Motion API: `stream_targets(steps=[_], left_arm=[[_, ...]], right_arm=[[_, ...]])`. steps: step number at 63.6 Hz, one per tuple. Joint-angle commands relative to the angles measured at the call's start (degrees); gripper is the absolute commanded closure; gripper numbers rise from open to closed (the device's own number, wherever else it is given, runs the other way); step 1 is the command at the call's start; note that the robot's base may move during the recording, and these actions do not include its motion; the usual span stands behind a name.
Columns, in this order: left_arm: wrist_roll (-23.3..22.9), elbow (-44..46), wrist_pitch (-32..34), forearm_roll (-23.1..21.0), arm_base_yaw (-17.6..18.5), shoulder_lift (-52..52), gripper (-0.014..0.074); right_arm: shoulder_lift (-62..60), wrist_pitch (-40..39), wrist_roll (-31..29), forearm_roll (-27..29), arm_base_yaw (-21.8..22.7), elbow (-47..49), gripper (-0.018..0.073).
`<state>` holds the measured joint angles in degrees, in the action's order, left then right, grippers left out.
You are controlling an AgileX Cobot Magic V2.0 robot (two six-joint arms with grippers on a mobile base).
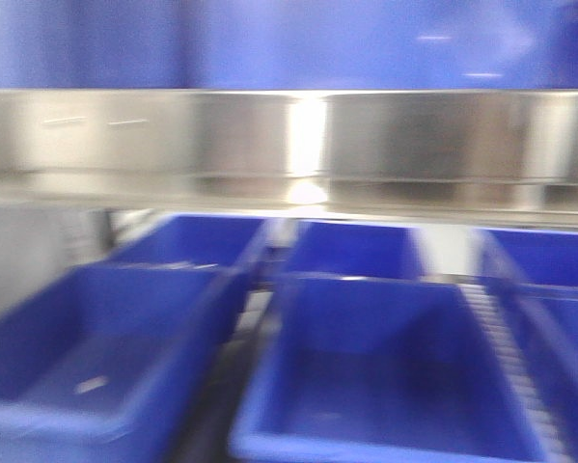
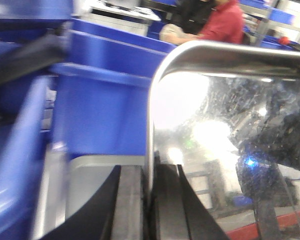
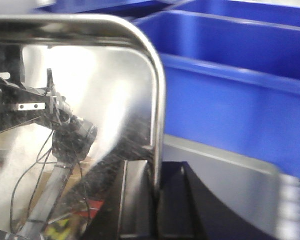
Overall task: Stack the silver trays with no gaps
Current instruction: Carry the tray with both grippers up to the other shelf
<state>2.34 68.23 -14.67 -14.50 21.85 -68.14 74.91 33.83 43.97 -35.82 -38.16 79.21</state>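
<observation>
Tray pinched at rim by left hand and right hand

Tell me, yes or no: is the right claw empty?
No, the right claw is clamped on the side rim of a silver tray, which stands between its two sides.

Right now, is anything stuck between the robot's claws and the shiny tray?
No, nothing visible. The left gripper and the right gripper each pinch the silver tray straight on its rim, one finger on each side of the metal. Blue crates sit behind, not in between.
</observation>
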Motion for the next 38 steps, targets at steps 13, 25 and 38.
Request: stream_targets(steps=[13, 25, 38], left_arm=[[0.05, 0.71, 1.09, -2.49, 1.14, 0.52, 0.0614], [0.05, 0.71, 1.09, -2.49, 1.14, 0.52, 0.0614], [0.05, 0.71, 1.09, -2.49, 1.14, 0.52, 0.0614]], right_arm=[[-0.21, -7.48, -0.59, 1.43, -0.93, 0.61, 0.0619], [-0.21, -7.48, -0.59, 1.43, -0.93, 0.61, 0.0619], [-0.21, -7.48, -0.59, 1.43, -0.93, 0.61, 0.0619]])
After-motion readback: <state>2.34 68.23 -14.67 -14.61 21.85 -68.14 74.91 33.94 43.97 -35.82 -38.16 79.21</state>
